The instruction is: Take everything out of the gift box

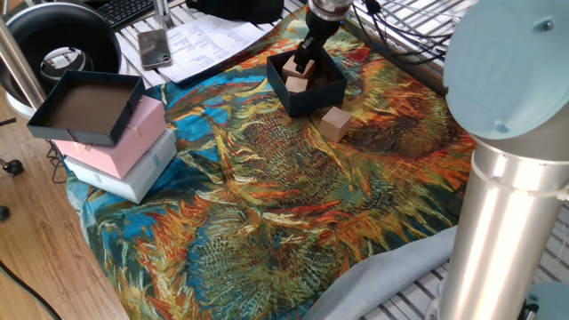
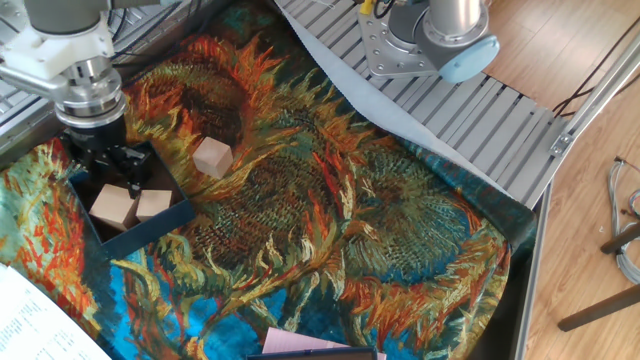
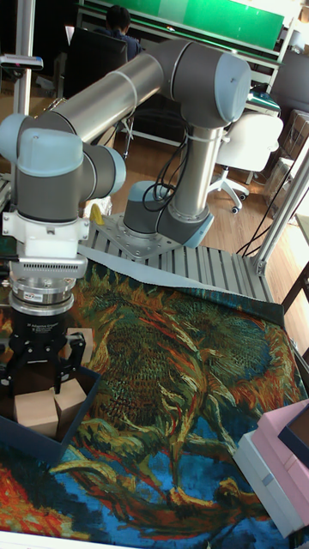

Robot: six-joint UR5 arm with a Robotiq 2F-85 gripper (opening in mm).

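Observation:
The navy gift box (image 1: pixel 307 102) (image 2: pixel 150 228) (image 3: pixel 39 446) sits on the sunflower cloth at the far side. Two wooden cubes lie inside it, a bigger one (image 2: pixel 112 205) (image 3: pixel 36 410) and a smaller one (image 2: pixel 153 203) (image 3: pixel 70 396); in one fixed view they show as the cubes (image 1: pixel 296 83). A third cube (image 1: pixel 335 122) (image 2: pixel 212 157) rests on the cloth just outside the box. My gripper (image 1: pixel 305 60) (image 2: pixel 108 162) (image 3: pixel 41 364) points down into the box's far corner, its fingers spread, nothing between them.
A larger navy tray (image 1: pixel 53 124) sits on a pink box (image 1: pixel 133 138) stacked on a white box (image 1: pixel 142 173) at the cloth's left edge. Papers (image 1: pixel 200 40) and a phone (image 1: pixel 154 46) lie behind. The arm's base (image 2: pixel 430 40) stands on the slatted metal table.

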